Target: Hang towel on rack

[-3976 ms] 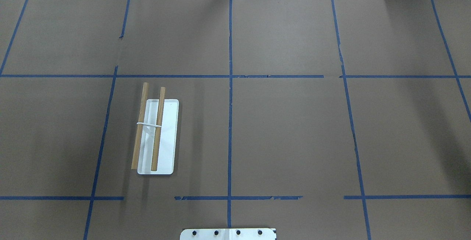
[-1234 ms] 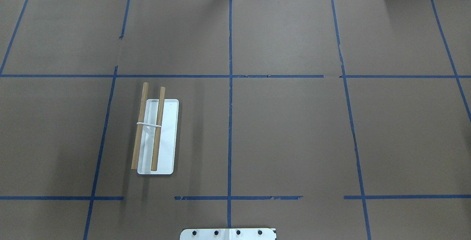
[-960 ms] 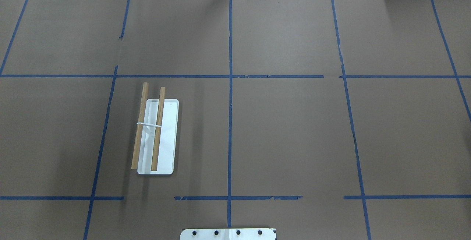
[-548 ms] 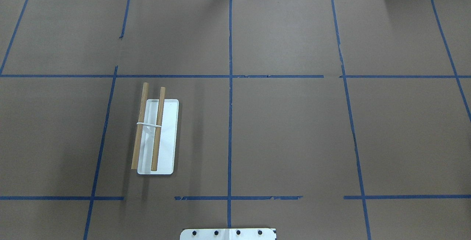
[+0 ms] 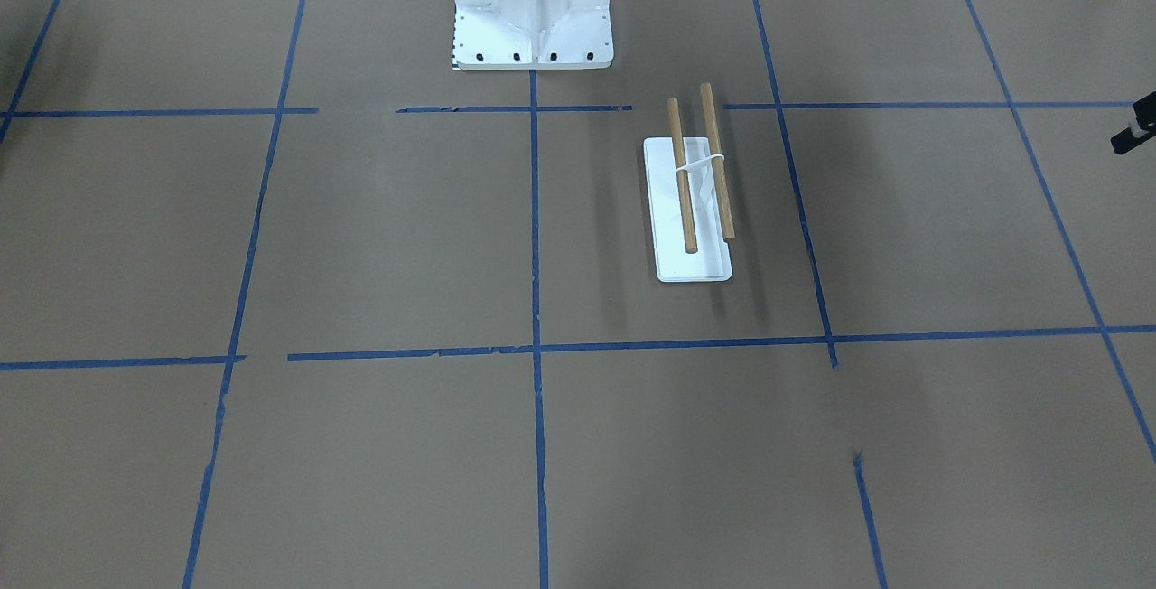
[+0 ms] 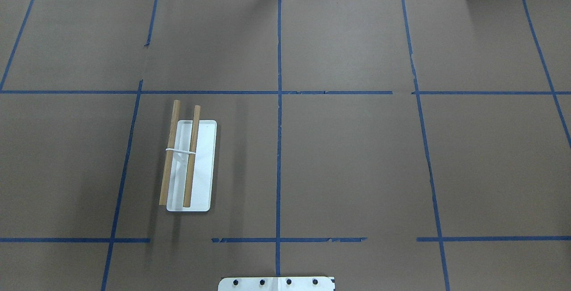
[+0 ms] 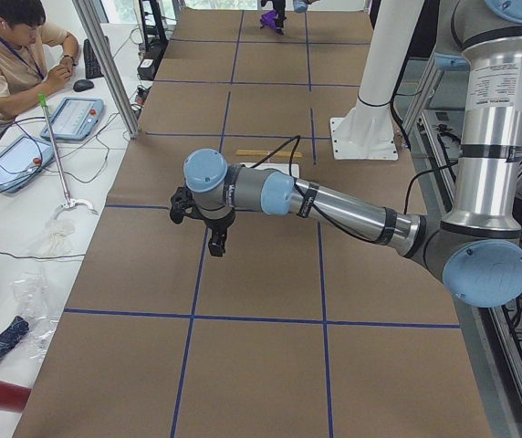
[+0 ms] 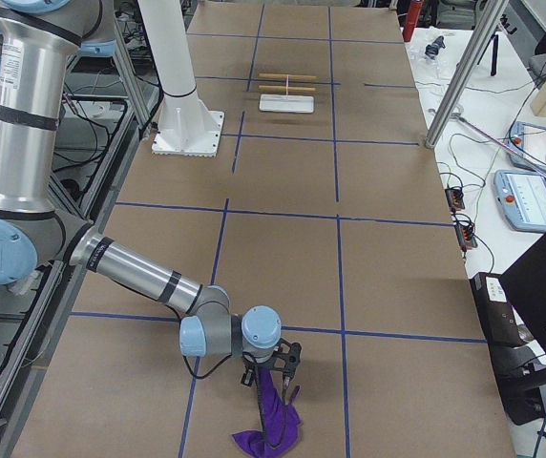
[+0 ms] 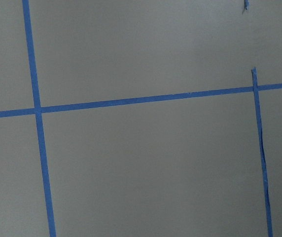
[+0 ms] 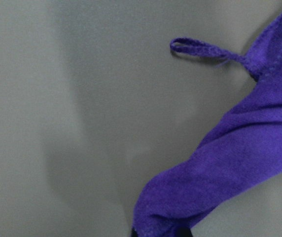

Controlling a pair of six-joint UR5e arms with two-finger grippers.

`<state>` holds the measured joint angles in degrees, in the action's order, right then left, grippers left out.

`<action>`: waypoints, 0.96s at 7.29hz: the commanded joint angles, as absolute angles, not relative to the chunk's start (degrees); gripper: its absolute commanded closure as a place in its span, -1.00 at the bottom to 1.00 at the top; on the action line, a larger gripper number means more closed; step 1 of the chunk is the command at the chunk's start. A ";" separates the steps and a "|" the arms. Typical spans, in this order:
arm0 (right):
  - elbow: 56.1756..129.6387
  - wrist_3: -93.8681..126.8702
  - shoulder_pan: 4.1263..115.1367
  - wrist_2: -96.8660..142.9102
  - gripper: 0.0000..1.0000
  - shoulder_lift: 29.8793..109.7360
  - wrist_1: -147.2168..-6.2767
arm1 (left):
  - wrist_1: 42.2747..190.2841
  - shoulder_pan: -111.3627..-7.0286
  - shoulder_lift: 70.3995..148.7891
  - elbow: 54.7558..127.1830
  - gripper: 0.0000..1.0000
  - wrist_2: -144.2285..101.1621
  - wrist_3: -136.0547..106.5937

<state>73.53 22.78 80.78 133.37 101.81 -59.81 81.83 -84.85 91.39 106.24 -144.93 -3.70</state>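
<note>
Though limp, towel (image 8: 271, 437) under closing right pincer (image 8: 287, 382).

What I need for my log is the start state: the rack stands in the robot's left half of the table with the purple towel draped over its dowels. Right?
Not quite. The rack is in the left half, but its dowels are bare in the overhead view. The exterior right view shows the towel at the table's right end, below the right gripper.

Brown-papered table (image 6: 357, 170), blue-taped in squares, carries the rack (image 6: 201, 166) and white pedestal (image 5: 533, 20).
</note>
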 commanded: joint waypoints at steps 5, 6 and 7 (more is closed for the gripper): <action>90.54 21.27 85.41 134.82 1.00 107.90 -60.20 | 81.83 -84.90 91.41 106.79 -1.00 -144.93 -4.57; 99.92 22.05 86.21 136.91 1.00 109.23 -64.90 | 82.00 -84.82 91.49 106.09 -1.00 -145.02 -4.48; 109.59 22.06 87.35 138.24 1.00 108.03 -75.83 | 84.09 -84.73 91.58 106.00 -1.00 -144.93 -4.40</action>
<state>97.96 21.80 85.88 136.45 108.04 -65.90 82.47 -84.82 91.50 106.31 -144.97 -4.49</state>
